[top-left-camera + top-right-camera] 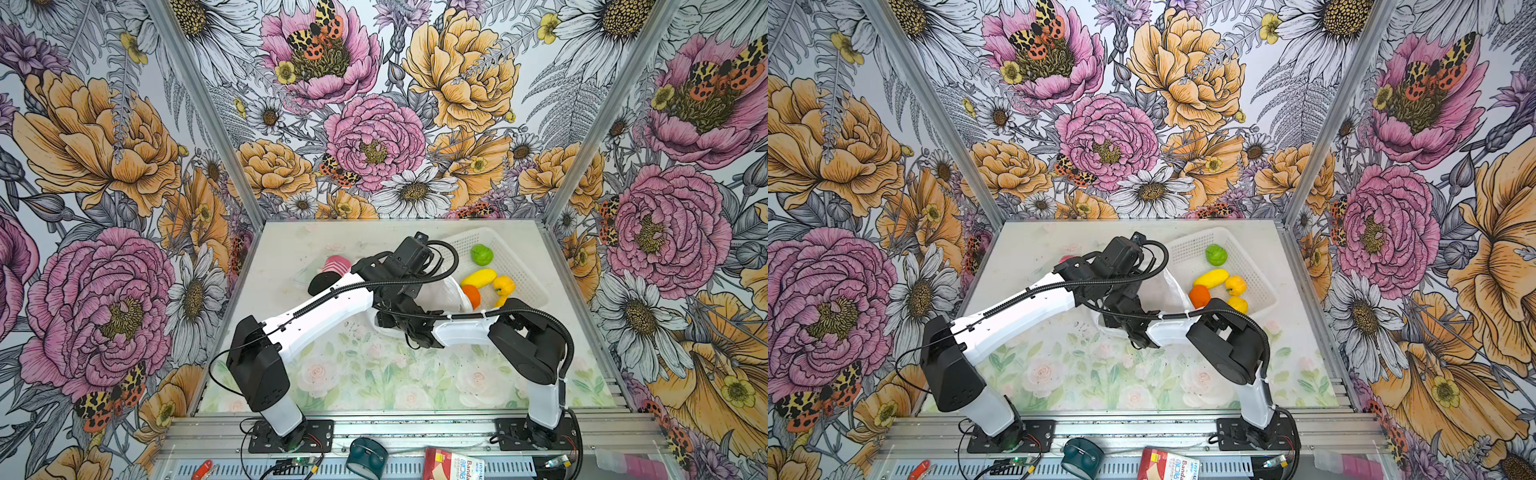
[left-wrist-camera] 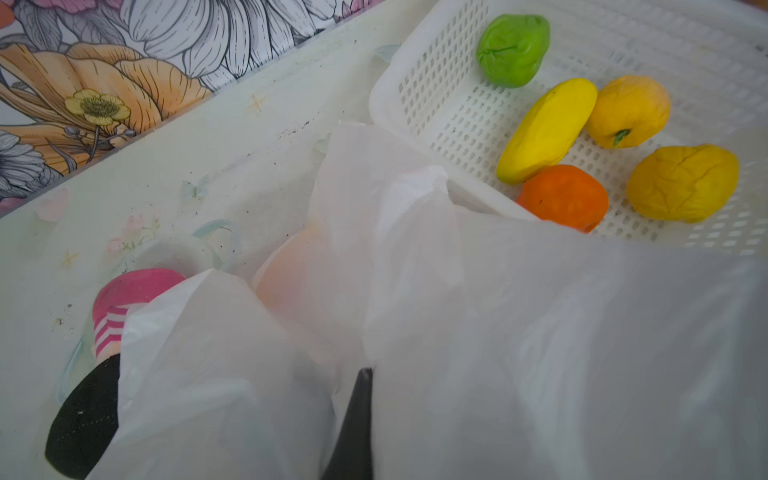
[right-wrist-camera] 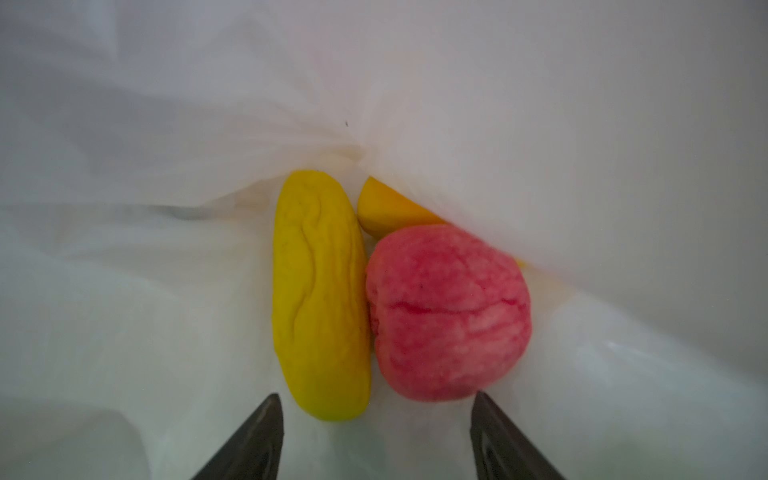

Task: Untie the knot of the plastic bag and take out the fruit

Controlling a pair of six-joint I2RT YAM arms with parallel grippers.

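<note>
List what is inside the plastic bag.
Inside the plastic bag lie a long yellow fruit, a pink-red fruit and a yellow-orange fruit, the last mostly covered by film. Anything under the folds is hidden.

A pale floral table (image 1: pixel 353 374) carried a white perforated basket (image 1: pixel 519 266) at far right, a crumpled white plastic bag (image 1: pixel 442 293) against it, and a pink-striped object (image 1: pixel 334 264) further left.
</note>
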